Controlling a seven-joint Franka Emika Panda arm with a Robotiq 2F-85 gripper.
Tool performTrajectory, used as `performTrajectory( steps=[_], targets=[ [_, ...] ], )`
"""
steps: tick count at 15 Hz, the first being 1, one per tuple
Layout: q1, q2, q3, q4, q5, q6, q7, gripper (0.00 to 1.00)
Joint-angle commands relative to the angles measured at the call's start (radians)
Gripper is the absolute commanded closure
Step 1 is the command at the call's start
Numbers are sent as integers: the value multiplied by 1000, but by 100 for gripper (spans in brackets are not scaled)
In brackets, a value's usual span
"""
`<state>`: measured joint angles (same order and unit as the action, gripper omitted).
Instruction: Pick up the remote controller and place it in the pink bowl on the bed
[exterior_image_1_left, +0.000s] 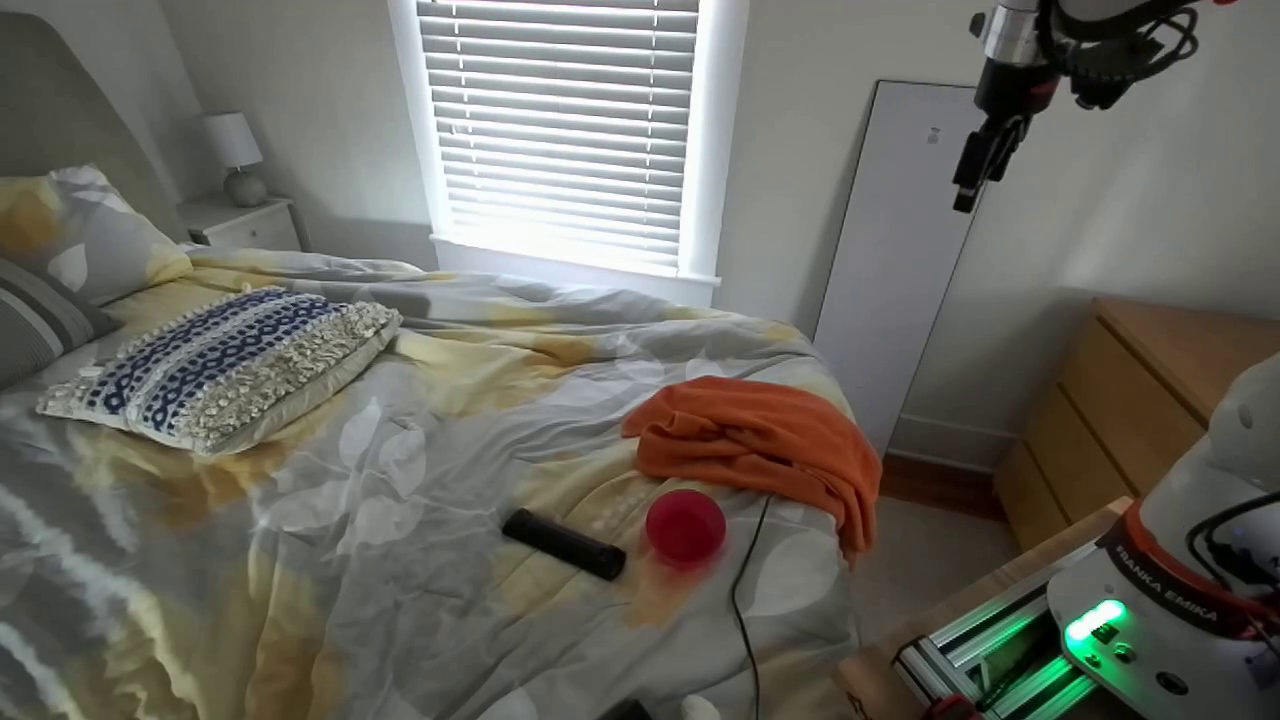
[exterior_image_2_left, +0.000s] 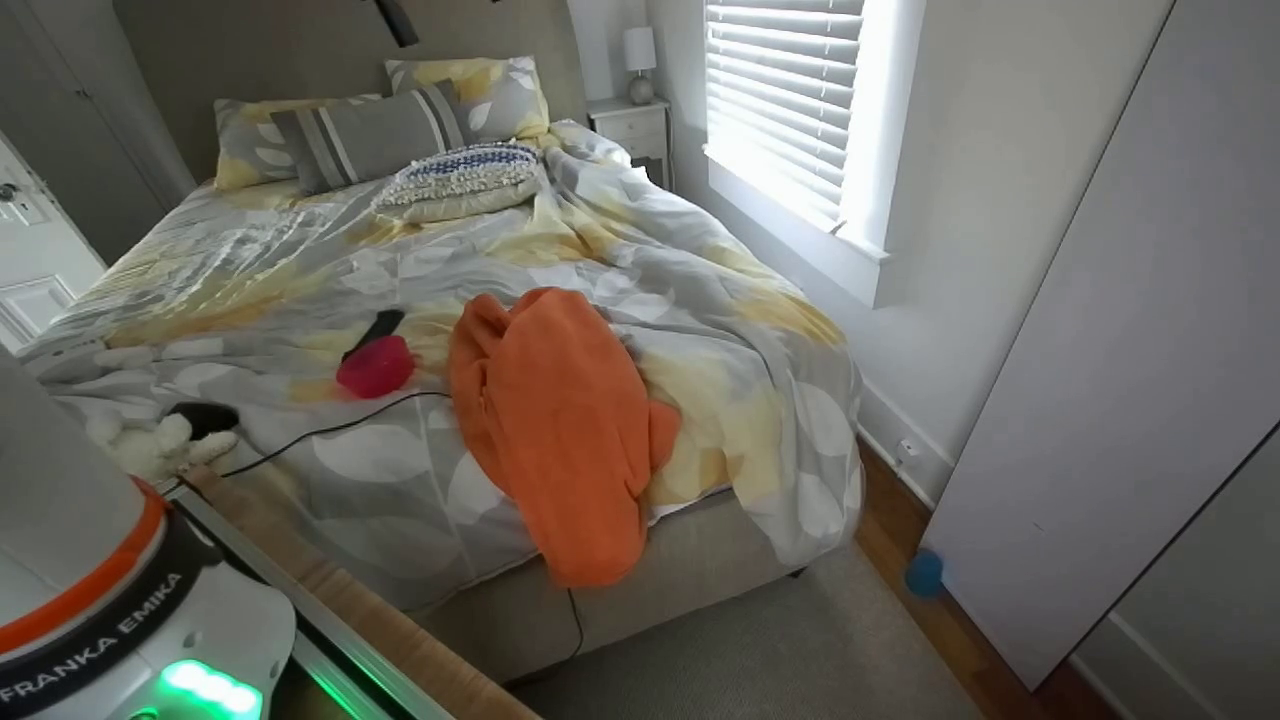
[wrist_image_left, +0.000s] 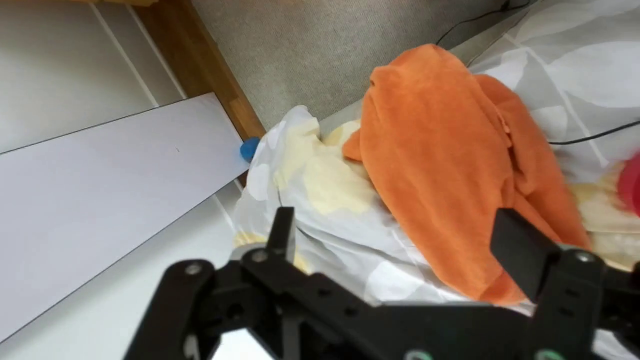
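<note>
The black remote controller (exterior_image_1_left: 565, 545) lies on the bed (exterior_image_1_left: 400, 590), beside the pink bowl (exterior_image_1_left: 686, 530). In an exterior view the remote (exterior_image_2_left: 380, 328) is partly hidden behind the bowl (exterior_image_2_left: 377, 367). The bowl's interior cannot be seen clearly. In the wrist view only part of the bowl (wrist_image_left: 631, 185) shows at the right edge, and the remote is out of view. My gripper (exterior_image_1_left: 972, 190) is high in the air, well away from both. In the wrist view the gripper (wrist_image_left: 397, 225) has its fingers wide apart with nothing between them.
An orange cloth (exterior_image_1_left: 750, 440) lies beside the bowl towards the bed's edge. A black cable (exterior_image_1_left: 740, 600) runs across the cover. A white plush toy (exterior_image_2_left: 150, 445) and a dark object (exterior_image_2_left: 205, 417) lie near the robot base. A white panel (exterior_image_1_left: 890, 260) leans on the wall near a wooden dresser (exterior_image_1_left: 1130, 420).
</note>
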<state>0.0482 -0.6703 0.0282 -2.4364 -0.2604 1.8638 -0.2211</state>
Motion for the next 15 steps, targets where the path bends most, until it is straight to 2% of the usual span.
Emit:
performTrajectory(
  steps=[1,8,12,14,15],
  targets=[
    [62,64,72,4,81,6,119,0],
    [153,258,266,46,144,28,376,0],
    [199,387,349,92,152,118,494,0],
    [207,452,388,117,103,200,555,0],
    [217,489,394,134,87,216,531,0]
  ],
)
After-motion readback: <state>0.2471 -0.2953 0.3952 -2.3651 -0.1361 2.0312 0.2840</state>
